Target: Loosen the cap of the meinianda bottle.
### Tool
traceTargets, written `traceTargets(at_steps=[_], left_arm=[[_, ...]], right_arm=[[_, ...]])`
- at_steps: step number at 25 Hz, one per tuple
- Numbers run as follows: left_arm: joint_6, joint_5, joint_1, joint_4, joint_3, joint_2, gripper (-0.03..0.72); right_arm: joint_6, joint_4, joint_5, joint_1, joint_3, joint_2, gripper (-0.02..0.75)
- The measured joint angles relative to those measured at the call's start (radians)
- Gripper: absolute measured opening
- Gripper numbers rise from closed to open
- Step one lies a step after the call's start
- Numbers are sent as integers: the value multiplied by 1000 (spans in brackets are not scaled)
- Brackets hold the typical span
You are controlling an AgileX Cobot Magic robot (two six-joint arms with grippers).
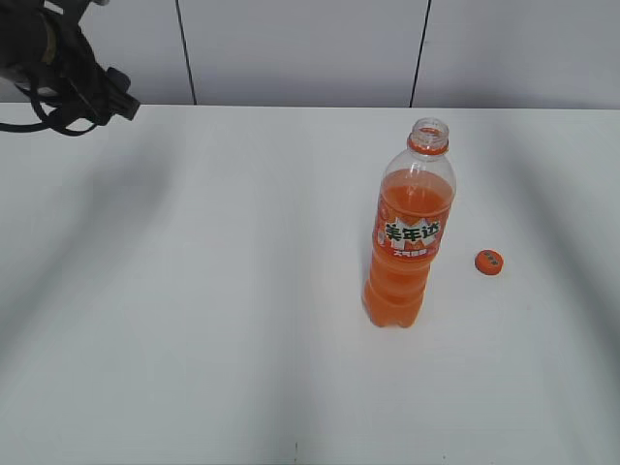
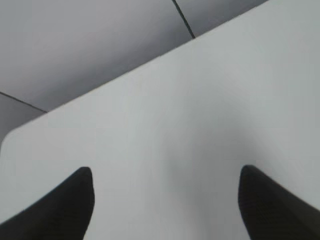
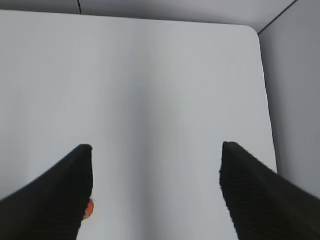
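The cap [image 1: 489, 262] was found off, laid at the bottle's [image 1: 407, 237] 3 o'clock. Both jaws were held spread, empty; nothing was left

A: Meinianda bottle [image 1: 408, 242] — status?

B: Upright on the white table, neck open, uncapped. Clear plastic, orange soda up to the shoulder, orange label with white-and-green characters, ribbed lower body, orange neck ring.

A: The cap [image 1: 488, 262]?

B: Off. Lying flat on the table just right of the bottle's lower body, apart from it, small greenish mark facing up.

A: Relative to the hands?

B: In the right wrist view an orange sliver, probably the cap [image 3: 88, 210], peeks out beside the left finger [image 3: 55, 200] of the right gripper [image 3: 156, 150]. Jaws spread wide, nothing between them.
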Motion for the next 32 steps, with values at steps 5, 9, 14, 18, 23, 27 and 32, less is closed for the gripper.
traceTargets(at_steps=[5, 9, 14, 18, 23, 27, 32], left_arm=[[395, 260, 8, -406, -57, -45, 542], [555, 506, 36, -619, -171, -46, 542], [643, 702, 89, -776, -272, -64, 541], [674, 732, 126, -850, -278, -124, 541], [677, 736, 145, -864, -278, -243, 541], [677, 737, 146, -872, -258, -343, 541], [677, 732, 146, -902, -115, -522, 541]], right_arm=[[-83, 37, 96, 0, -84, -21, 595], [-130, 102, 101, 0, -102, -69, 595], [-138, 217, 105, 0, -102, -173, 594], [-138, 250, 106, 0, -104, -258, 594], [-139, 239, 106, 0, -104, -348, 594], [-140, 239, 106, 0, -48, -420, 593], [-140, 239, 106, 0, 131, -536, 593]])
